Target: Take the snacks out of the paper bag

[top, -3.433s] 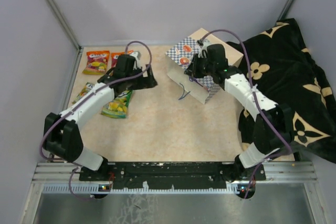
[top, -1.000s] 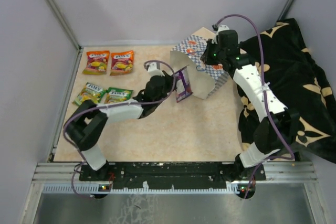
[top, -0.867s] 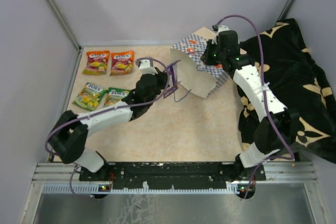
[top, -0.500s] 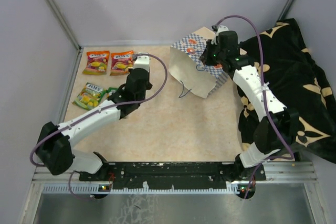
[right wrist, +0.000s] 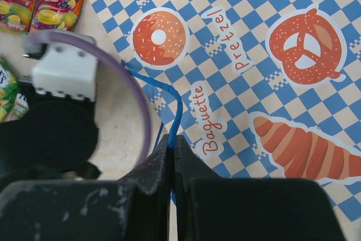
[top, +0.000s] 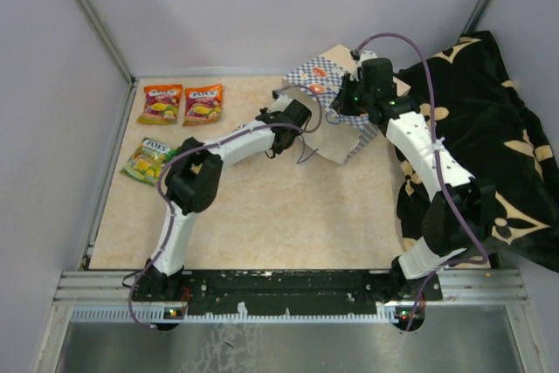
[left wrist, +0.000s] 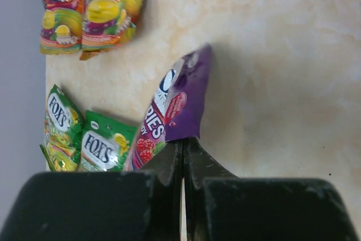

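Four of the small glossy candy packets already lie on the pale marbled tabletop [top: 288,216] at the far left: two orange ones [top: 160,103] side by side and two green ones [left wrist: 104,148] nearer the arms. A fifth, the purple berry packet [left wrist: 177,103], is out of the bag and hangs pinched by its lower edge in the left claw [left wrist: 183,142], whose fingers are pressed together on it above the tabletop. The right claw [right wrist: 172,139] is closed on the thin blue cord handle [right wrist: 177,105] of the beige paper bag with blue-white checked sides [top: 336,133], holding it tipped with its mouth toward the left arm. The bag's inside is not visible, so I cannot tell how many packets remain; I judge the task about half done, with the purple one not yet set down. Half a second ago the left wrist stood by the green packets; now it reaches to the bag's mouth, while the right arm has barely shifted.
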{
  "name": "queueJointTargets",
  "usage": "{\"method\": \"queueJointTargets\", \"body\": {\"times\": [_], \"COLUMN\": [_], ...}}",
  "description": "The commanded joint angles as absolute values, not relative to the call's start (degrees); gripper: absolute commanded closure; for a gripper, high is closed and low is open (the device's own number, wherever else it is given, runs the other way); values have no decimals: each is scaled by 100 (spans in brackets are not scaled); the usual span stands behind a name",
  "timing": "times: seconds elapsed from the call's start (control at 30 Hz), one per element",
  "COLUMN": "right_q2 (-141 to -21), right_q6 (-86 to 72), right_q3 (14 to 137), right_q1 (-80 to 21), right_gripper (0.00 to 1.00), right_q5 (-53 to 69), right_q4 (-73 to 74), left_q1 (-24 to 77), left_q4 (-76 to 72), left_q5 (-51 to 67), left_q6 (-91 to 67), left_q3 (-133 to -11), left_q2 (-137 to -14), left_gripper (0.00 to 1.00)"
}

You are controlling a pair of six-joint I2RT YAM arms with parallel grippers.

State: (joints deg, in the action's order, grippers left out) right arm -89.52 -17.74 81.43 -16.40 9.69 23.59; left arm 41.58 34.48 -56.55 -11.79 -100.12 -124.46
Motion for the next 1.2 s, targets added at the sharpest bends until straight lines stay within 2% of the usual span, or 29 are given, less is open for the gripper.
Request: {"method": "queueJointTargets", "body": {"times": [0.0,0.07,0.13,0.17,0.2,0.23,0.33,0.37,0.5,0.63,0.73,0.87,1.03,1.1,1.17], "right_q2": [-8660,-8656,-8657,-8662,-8672,-8673,-8684,-8676,-8675,-8699,-8735,-8610,-8495,-8483,-8473], "right_q6": [-1676,-1663,-1664,-1668,-1675,-1678,-1677,-1668,-1652,-1673,-1696,-1698,-1684,-1687,-1683], "right_q3": [8147,8130,8129,8128,8132,8138,8161,8166,8140,8064,8076,7972,7739,7699,7698], "right_q1": [-1590,-1590,-1591,-1591,-1591,-1585,-1589,-1591,-1583,-1590,-1590,-1591,-1589,-1591,-1587], "right_gripper": [100,100,100,100,100,100,100,100,100,100,100,100,100,100,100], "right_q5": [940,934,962,991,1004,1026,1044,1043,1090,1212,1351,1425,1438,1428,1429], "right_q4": [2179,2182,2180,2172,2163,2161,2180,2195,2203,2113,2105,2077,2044,2039,2046], "left_q1": [4404,4478,4535,4553,4563,4574,4558,4530,4138,3050,2593,2102,2047,2046,2048], "left_q4": [4669,4660,4607,4527,4488,4244,3562,3370,2644,2585,2839,3726,3612,3483,3369], "left_q5": [-5908,-5564,-5090,-4777,-4432,-4026,-2504,-2079,-480,759,1113,1413,1440,1590,1636], "left_q6": [-1709,-1704,-1625,-1557,-1450,-1321,-785,-594,-14,329,899,1497,1937,1955,1895], "left_q3": [-10590,-10669,-10689,-10669,-10634,-10560,-10051,-9822,-8652,-7830,-8032,-8858,-8836,-8708,-8562], "left_q2": [-12963,-13039,-12992,-12920,-12811,-12659,-11769,-11432,-10270,-9838,-10086,-10795,-11051,-11070,-11145], "left_gripper": [100,97,87,72,43,29,8,5,7,6,3,7,10,16,27]}}
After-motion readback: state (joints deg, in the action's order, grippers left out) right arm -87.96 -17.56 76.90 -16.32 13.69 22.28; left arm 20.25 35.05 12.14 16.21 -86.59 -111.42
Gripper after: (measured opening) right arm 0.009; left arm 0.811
